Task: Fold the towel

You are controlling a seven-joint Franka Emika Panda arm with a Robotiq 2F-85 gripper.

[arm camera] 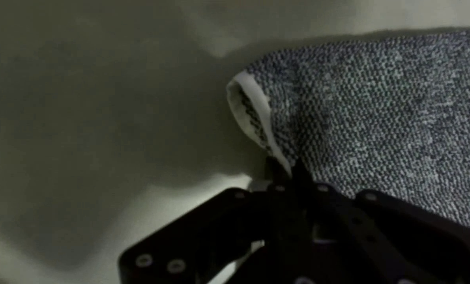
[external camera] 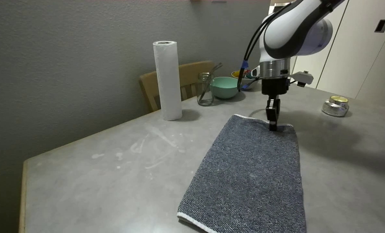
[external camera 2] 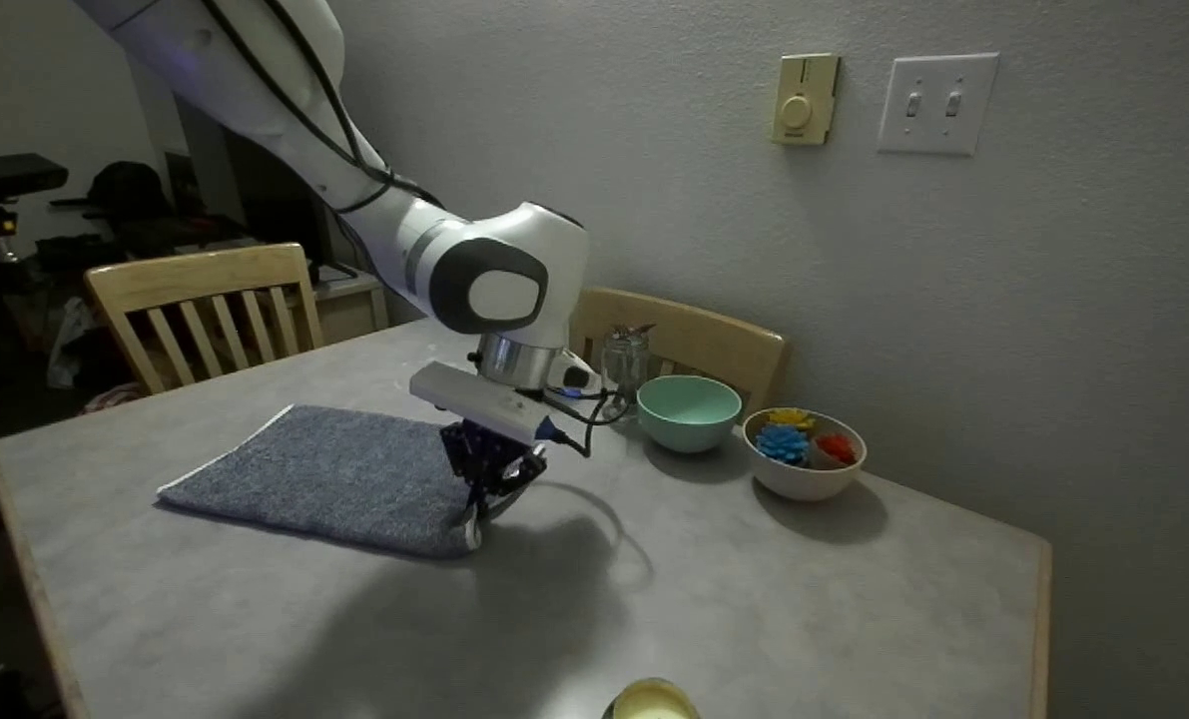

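Towel pinched by its pale edge, inward of the left corner of the tabletop in an exterior view.
Soft, probably light and floppy, it should suit an edge hold; the jaws of the gripper stand nearly together, cloth between them, though how many layers they clasp I cannot tell.

Soft shadows cross the table (of 3 views, wrist murkiest).

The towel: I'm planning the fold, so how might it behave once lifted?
The towel will probably droop: its pale edge curls into a loop beside the end effector. The coarse weave suggests it may resist slipping. Pinched at one end, it would likely trail on the table.
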